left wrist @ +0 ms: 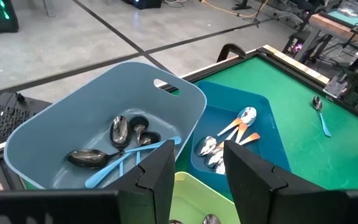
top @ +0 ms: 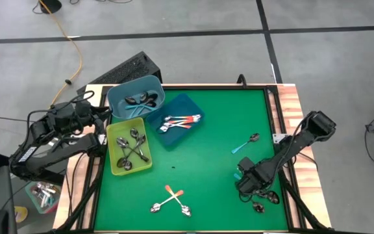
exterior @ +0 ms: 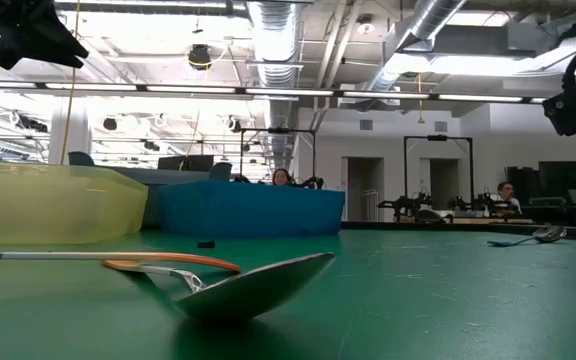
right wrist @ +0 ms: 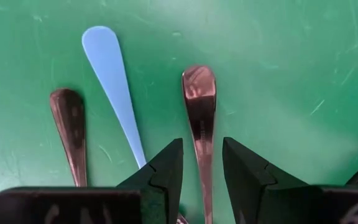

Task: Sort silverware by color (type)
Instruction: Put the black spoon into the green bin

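Observation:
My right gripper (right wrist: pixel 202 177) hangs low over the table's near right part (top: pixel 252 187), pointing down and open. Its fingers stand on either side of a plain dark-metal spoon handle (right wrist: pixel 199 118); I see no touch. Beside that handle lie a light-blue handle (right wrist: pixel 112 78) and another metal handle (right wrist: pixel 70 134), all flat on the green mat. My left gripper (left wrist: pixel 197 180) is open and waits above the bins at the table's far left. A blue-handled spoon (top: pixel 245 144) and two crossed orange-handled spoons (top: pixel 172 199) lie loose.
Three bins stand at the far left: a light-blue one (top: pixel 153 88) with blue-handled spoons, a dark teal one (top: pixel 186 104) with orange-handled spoons, and a yellow-green one (top: pixel 117 166) with metal spoons. The wooden table rim (top: pixel 292 117) runs close to the right arm.

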Robot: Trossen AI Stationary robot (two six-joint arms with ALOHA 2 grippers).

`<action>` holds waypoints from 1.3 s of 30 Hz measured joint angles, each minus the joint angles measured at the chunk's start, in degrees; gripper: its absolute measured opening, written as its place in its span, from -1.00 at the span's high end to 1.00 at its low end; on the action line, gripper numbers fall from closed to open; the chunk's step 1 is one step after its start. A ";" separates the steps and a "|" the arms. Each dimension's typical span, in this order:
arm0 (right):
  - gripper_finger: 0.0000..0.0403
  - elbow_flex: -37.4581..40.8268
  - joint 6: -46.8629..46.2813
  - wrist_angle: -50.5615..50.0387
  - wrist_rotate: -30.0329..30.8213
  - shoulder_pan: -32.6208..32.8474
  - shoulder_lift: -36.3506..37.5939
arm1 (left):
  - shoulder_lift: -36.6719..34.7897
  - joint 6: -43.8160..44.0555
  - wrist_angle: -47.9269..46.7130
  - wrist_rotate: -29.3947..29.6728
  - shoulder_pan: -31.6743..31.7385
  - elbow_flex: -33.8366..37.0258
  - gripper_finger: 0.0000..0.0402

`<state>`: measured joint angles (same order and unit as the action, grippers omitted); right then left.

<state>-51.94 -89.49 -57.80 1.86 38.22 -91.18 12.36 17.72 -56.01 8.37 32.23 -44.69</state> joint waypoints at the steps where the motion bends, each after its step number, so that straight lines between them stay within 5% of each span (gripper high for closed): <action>1: 0.39 0.00 0.00 0.00 -0.30 0.00 0.00 | 0.00 0.00 0.00 0.01 0.02 0.00 0.39; 25: 0.41 6.91 -3.06 7.36 -4.86 -0.10 0.25 | 0.00 -0.35 0.00 0.01 0.00 0.00 0.39; 35: 0.90 6.95 -2.77 7.10 -4.85 -0.11 0.18 | 0.00 -0.33 0.02 1.12 0.02 0.00 0.39; 39: 0.93 6.97 -3.18 7.10 -4.22 -0.11 0.15 | 0.00 -0.34 0.00 1.32 0.01 0.00 0.39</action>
<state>-44.97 -92.67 -50.70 -2.36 38.11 -91.02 12.36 17.37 -56.01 9.69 32.24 -44.69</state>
